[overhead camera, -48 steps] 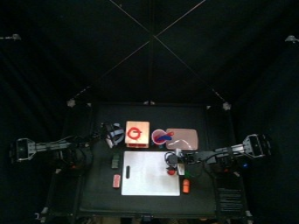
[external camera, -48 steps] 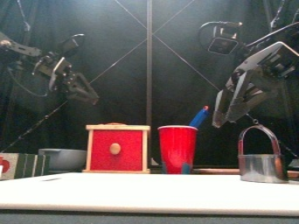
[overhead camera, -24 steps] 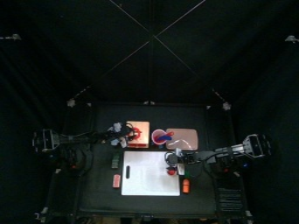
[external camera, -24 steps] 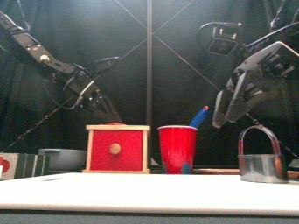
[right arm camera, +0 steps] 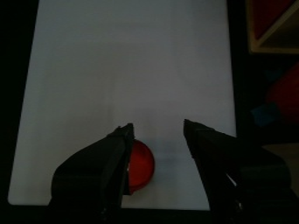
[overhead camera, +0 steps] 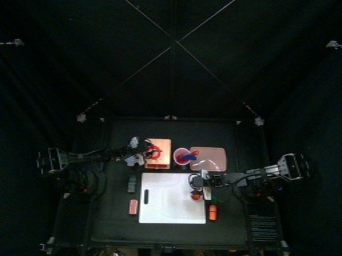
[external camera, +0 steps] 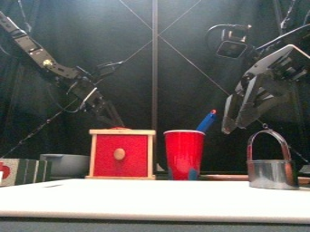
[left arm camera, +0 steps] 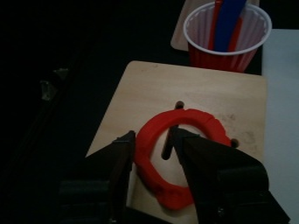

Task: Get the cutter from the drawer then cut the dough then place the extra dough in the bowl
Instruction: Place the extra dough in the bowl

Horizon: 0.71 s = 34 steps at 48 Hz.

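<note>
Dough ring (left arm camera: 198, 120) lies on wooden box (left arm camera: 233, 96) top near tabletop's (overhead camera: 114, 230) back edge; left gripper (left arm camera: 152, 138), jaws parted astride its rim, should close squarely and lift straight; right gripper (right arm camera: 158, 131) wide above cutting board (right arm camera: 128, 52).

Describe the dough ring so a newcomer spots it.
Find the pale wooden box behind the white board. The red dough ring lies flat on its top, under the left gripper. Unlike the red cup beside the box, it is flat and hollow.

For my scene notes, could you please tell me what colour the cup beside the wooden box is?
The cup is red; it shows best in the front view.
</note>
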### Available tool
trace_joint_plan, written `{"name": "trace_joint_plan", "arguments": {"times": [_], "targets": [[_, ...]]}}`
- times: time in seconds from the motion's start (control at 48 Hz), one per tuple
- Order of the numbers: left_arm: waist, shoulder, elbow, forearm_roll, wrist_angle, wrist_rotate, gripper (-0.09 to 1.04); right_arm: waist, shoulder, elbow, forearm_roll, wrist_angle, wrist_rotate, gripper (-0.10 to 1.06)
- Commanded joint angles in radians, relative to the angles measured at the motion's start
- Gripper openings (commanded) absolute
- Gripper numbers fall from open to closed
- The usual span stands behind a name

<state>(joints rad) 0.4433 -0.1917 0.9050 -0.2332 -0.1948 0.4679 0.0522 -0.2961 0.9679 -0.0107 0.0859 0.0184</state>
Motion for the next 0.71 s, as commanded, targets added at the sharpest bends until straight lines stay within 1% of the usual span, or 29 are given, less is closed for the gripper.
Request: {"name": "trace_joint_plan", "arguments": {"times": [0.021, 0.292, 0.479, 0.708], "targets": [[0.018, -0.003, -0.011, 0.0, 0.014, -0.003, 0.78, 0.0, -0.012, -0.008, 0.002, -0.006, 0.0, 0.85], [0.035, 0.02, -0.017, -0.04, 0.1, -0.005, 0.76, -0.003, -0.012, -0.008, -0.002, -0.006, 0.0, 0.85], [0.032, 0.023, -0.018, -0.058, 0.109, -0.005, 0.75, -0.003, -0.012, -0.008, -0.003, -0.005, 0.0, 0.85], [0.031, 0.02, -0.018, -0.055, 0.1, -0.003, 0.64, -0.003, -0.012, -0.003, -0.002, -0.003, 0.0, 0.85]]}}
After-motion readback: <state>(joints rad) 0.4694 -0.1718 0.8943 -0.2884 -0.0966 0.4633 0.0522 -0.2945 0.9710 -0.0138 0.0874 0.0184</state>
